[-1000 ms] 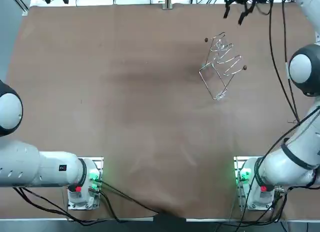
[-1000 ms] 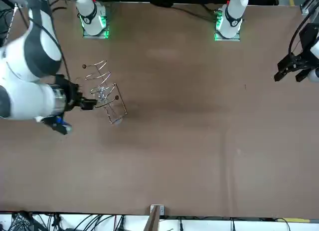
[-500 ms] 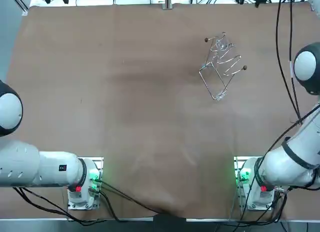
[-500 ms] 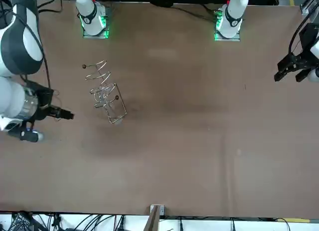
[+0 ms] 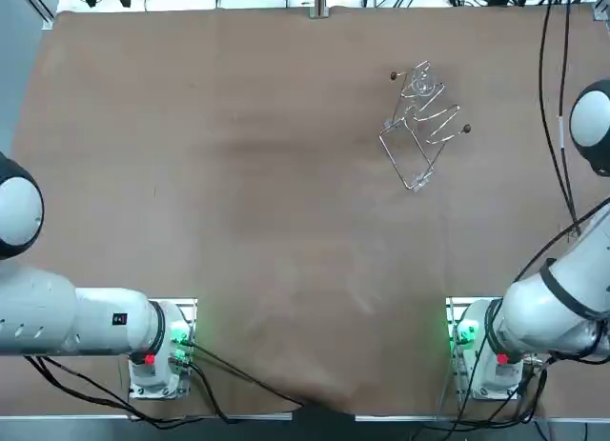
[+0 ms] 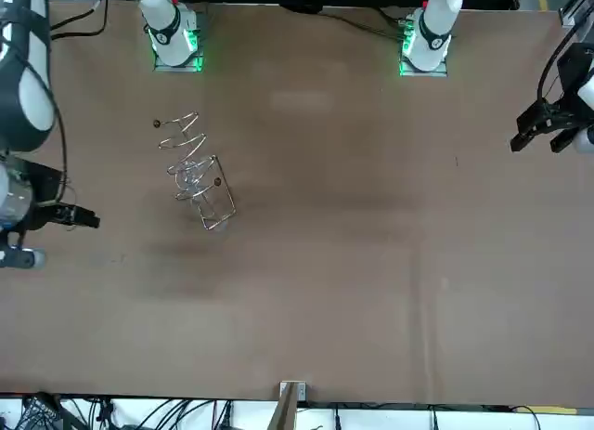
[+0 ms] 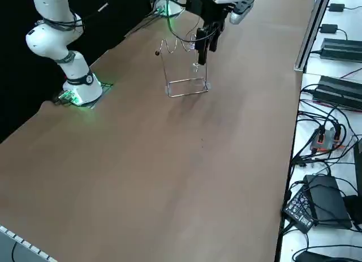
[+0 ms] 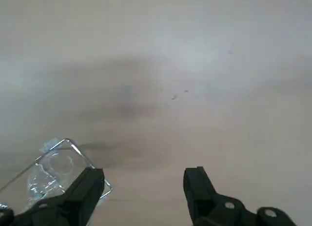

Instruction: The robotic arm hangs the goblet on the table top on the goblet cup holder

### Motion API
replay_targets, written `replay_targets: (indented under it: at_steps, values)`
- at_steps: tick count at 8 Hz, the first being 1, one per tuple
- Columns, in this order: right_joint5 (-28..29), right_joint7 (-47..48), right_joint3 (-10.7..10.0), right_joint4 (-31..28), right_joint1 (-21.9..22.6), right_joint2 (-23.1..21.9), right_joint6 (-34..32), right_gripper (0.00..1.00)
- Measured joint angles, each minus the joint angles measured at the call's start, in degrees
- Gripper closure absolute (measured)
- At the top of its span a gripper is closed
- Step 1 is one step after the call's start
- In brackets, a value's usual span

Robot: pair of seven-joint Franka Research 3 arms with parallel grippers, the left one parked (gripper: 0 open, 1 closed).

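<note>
Goblet (image 6: 188,176): is showing as clear glass caught among the upper wires of the goblet cup holder (image 5: 422,127), on the robot's right half of the bench (image 5: 238,174), toward the far edge; it is not lying on the bench top.
Goblet's long axis: the stem's line is not reading clearly among the wires, so I cannot tell it.
Holder: is standing upright on its wire foot loop, zigzag arms above, a dark ball at each of two tips.
Right hand (image 8: 144,177): is hovering with its fingers (image 8: 90,184) spread wide and nothing between them.
Key relation: in the front view the goblet is lying to the robot's left of the hand, well apart, with the fingers pointing roughly toward it. In the wrist view the glass is sitting outside the gap, beside one finger.
Nearer arm: the right one; the holder is on its side of the bench.
Stage: judging by the glass up in the wires and the empty hand, the hanging is looking done.
Next move: probably clearing away upward; a fresh grasp would call for swinging the gap across onto the glass.
Risk: any sweep toward the robot's left is risking a knock to the light wire holder.
</note>
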Motion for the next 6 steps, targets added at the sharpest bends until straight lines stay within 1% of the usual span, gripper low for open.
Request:
replay_targets:
  at_steps: [2, 3, 4, 6]
  values:
    - [0.0, -0.4, -0.3, 0.9, -1.2, -0.7, 0.6, 0.00]
    - [0.0, -0.4, -0.4, 0.9, -1.7, -2.2, 0.6, 0.00]
    - [0.7, -0.5, -0.4, -0.1, -2.4, -4.8, 0.7, 0.00]
    - [5.6, -0.5, -0.4, -5.9, -4.1, -12.2, 0.6, 0.00]
